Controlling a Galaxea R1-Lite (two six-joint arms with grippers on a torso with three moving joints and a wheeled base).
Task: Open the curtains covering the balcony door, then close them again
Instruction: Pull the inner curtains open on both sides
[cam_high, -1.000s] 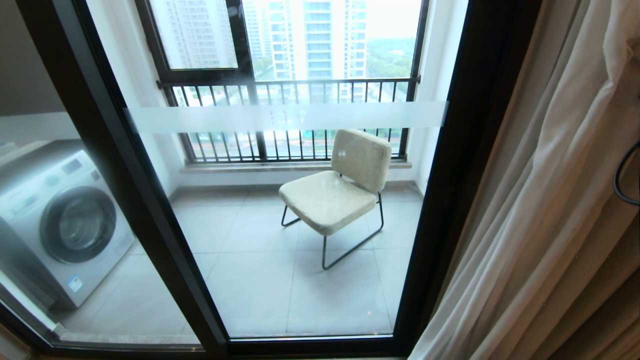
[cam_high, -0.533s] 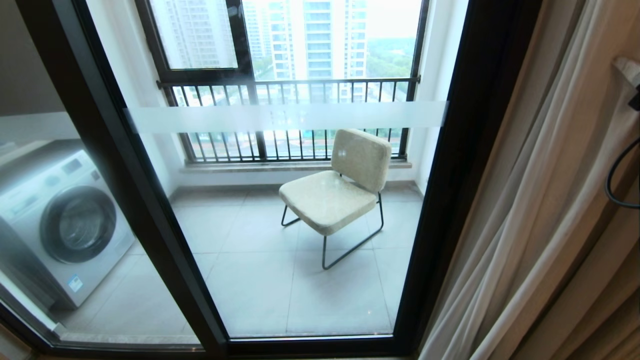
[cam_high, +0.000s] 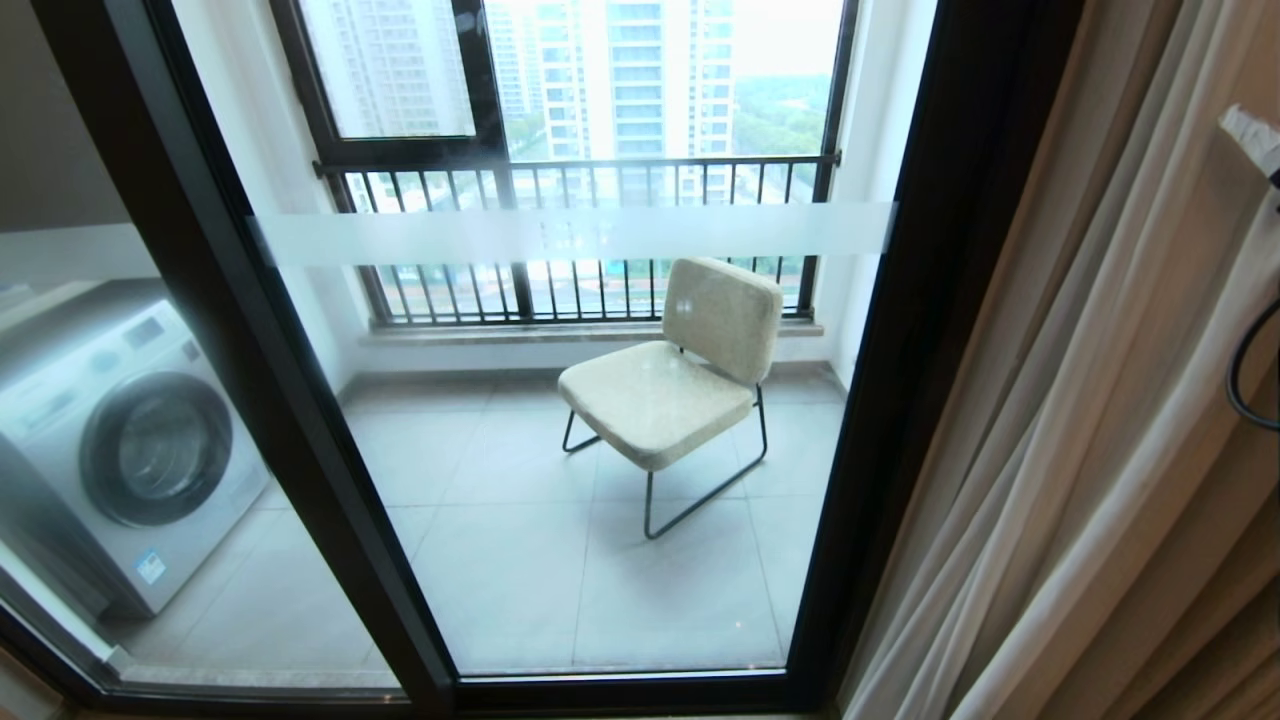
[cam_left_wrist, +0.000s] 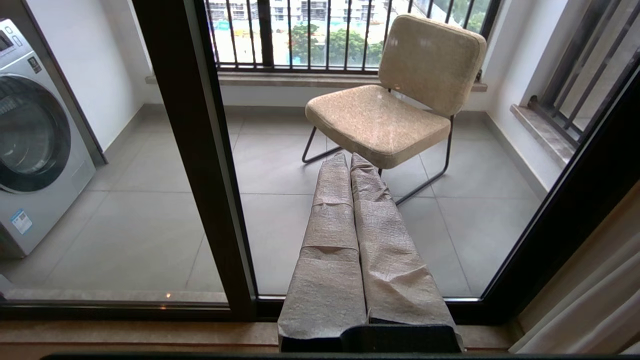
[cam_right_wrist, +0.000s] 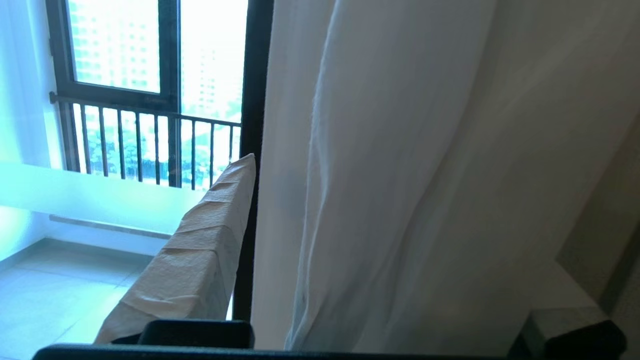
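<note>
The curtains (cam_high: 1080, 400) hang bunched at the right of the balcony door (cam_high: 940, 300), beige drape and white sheer folds together. The door glass, with its frosted band (cam_high: 600, 235), is uncovered. My right gripper (cam_right_wrist: 400, 225) is open, its taped fingers (cam_right_wrist: 200, 250) spread wide, and sheer curtain (cam_right_wrist: 380, 150) hangs loose between them. One right fingertip (cam_high: 1250, 130) pokes out of the folds at the head view's right edge. My left gripper (cam_left_wrist: 349, 160) is shut and empty, parked low and pointing at the glass.
Behind the glass on the balcony stand a beige chair (cam_high: 680, 380) and, at the left, a washing machine (cam_high: 130, 450). A barred window (cam_high: 580, 180) closes the balcony's far side. A black cable (cam_high: 1245, 380) loops by the curtains at the right edge.
My right gripper has opened and let go of the curtain. The pinched fold at the upper right has dropped back, uncovering a fingertip. The left arm has not moved.
</note>
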